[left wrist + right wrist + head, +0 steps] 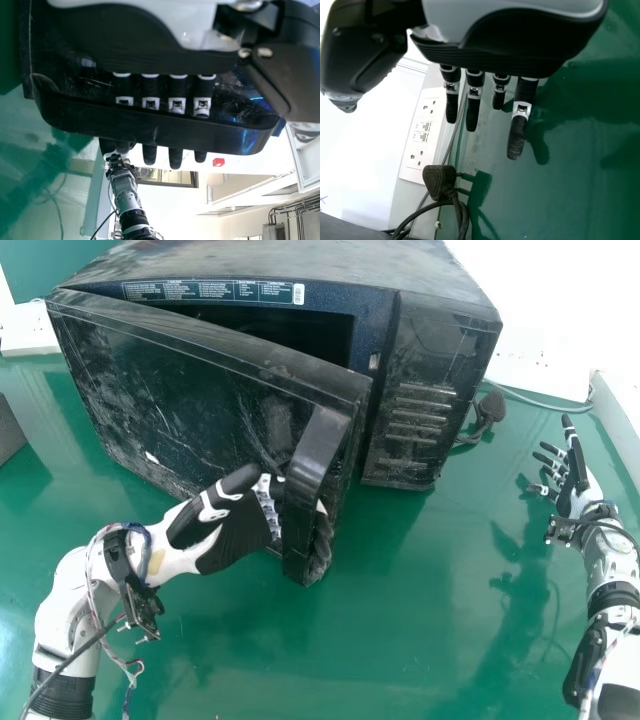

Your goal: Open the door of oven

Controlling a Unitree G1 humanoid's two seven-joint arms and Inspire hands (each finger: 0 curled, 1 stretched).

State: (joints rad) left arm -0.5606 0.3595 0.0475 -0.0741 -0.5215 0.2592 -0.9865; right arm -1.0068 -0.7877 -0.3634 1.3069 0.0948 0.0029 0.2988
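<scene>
Green table (420, 630); at its left edge a grey box (8, 430) is partly seen. Oven (430, 350) is set on the table's far half, left of the middle. Its door (180, 390) is held ajar: joined at the oven's left side, swung out toward the near edge at the handle side, a dark gap exposed along the top.

Left hand (238, 535) is placed at the door's free end. Fingers are kept nearly straight, slipped between handle (312, 455) and door, tips passed out beyond the handle; released state, not clenched. Thumb (235, 483) is pointed toward the handle.

Right of the oven, a black plug (490, 407) is laid near the far edge, its cord looped. A white socket panel (422, 135) is mounted on the wall just beside.

Right hand (580, 492) is raised over the table near the right edge, well apart from the oven; released, fingers extended.
</scene>
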